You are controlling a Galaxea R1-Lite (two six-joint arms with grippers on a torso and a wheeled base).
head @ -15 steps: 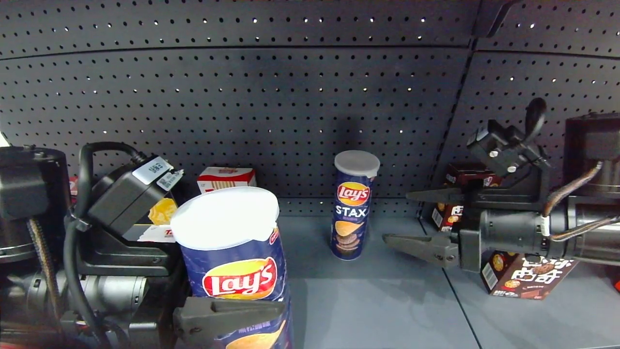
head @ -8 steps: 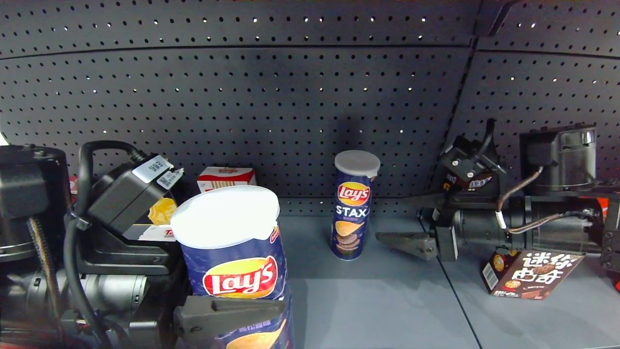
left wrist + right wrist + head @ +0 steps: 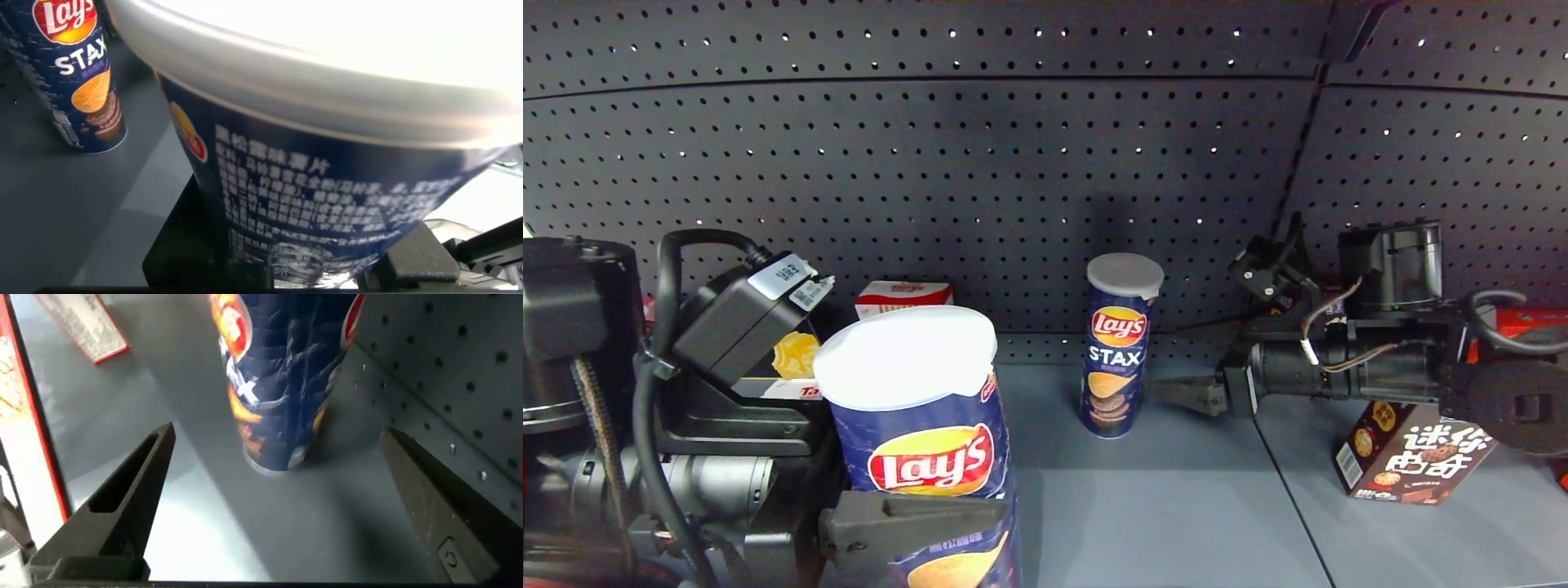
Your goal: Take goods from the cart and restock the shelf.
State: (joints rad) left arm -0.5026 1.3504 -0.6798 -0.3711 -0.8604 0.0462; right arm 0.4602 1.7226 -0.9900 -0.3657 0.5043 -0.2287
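Pegboard (image 3: 980, 180) behind smooth shelf (image 3: 1160, 506); left claw (image 3: 915, 478) clamps lidded can (image 3: 907, 359), right claw (image 3: 1168, 363) gapes beside standing can (image 3: 1116, 359)

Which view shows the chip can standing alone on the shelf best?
The head view: the standing chip can appears whole, lid to base, upright. The left wrist view catches its body, lid cut off, beyond the held can. The right wrist view shows its lower half ahead of the open right gripper.
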